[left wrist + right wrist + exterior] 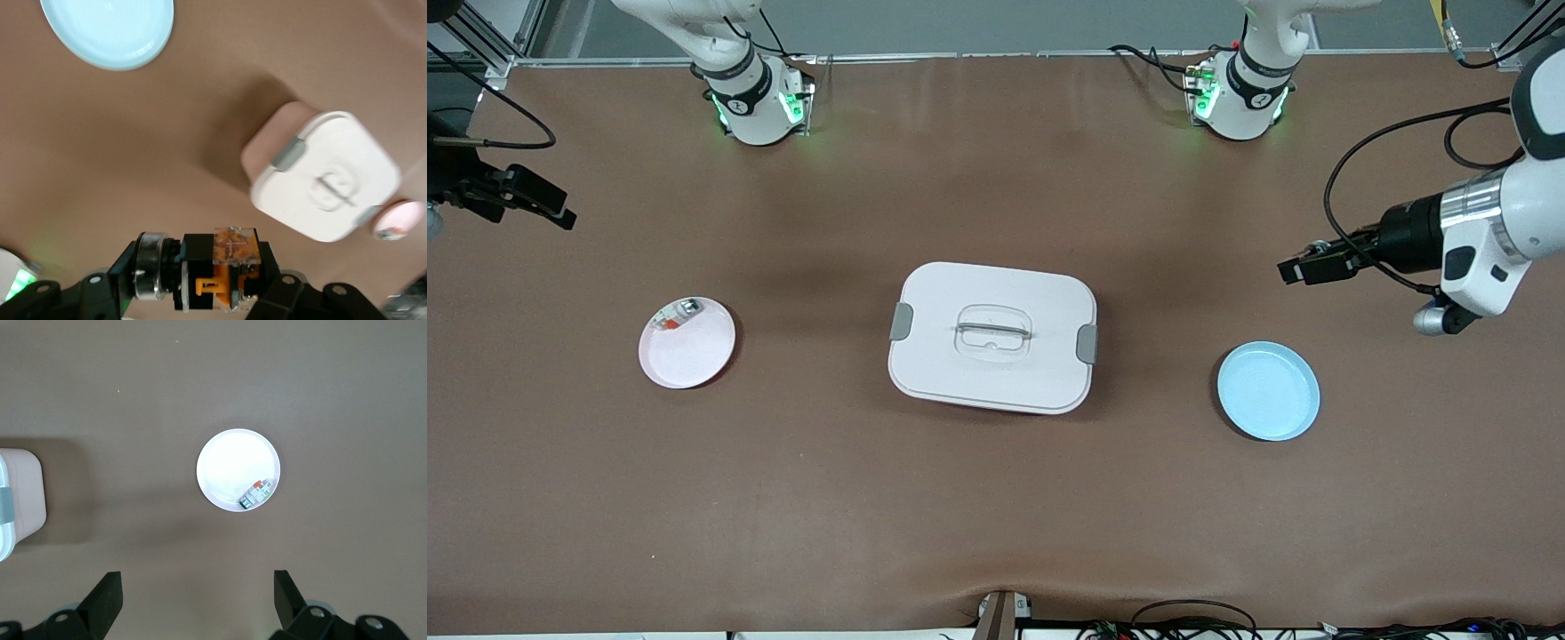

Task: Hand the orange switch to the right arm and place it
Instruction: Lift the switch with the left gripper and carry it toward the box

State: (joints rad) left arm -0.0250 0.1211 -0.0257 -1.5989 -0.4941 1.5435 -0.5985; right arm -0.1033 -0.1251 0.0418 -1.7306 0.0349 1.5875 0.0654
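So the left tool point(223, 297) is clamped tight on the orange switch point(227, 263), a little black block with a bright orange middle and a silvery knob sticking out one end. In the left wrist view you can see it pinched between the two black fingers point(287, 293), well up off the desk point(996, 498). From the front view the left tool point(1303, 269) hangs in the air out toward the left arm's end of the desk, over bare brown surface, above the light blue plate point(1268, 391) in that view and apart from it. The switch itself is too small to pick out from that camera.

The right tool point(197, 593) is wide open with nothing in it, both fingers spread, looking straight down at the pink plate point(230, 463). In the front view it sits up high at the right arm's end of the desk point(538, 200), and that arm looks like it's just waiting.

Using the white lidded box point(992, 336) in the middle of the desk as the reference: the blue plate lies toward the left arm's end from it, a touch nearer the front camera, and it's bare. The pink plate point(687, 342) lies toward the right arm's end from the box, well apart from it. On that pink plate, near its rim, there's a small silvery-clear piece with a red bit point(676, 314).
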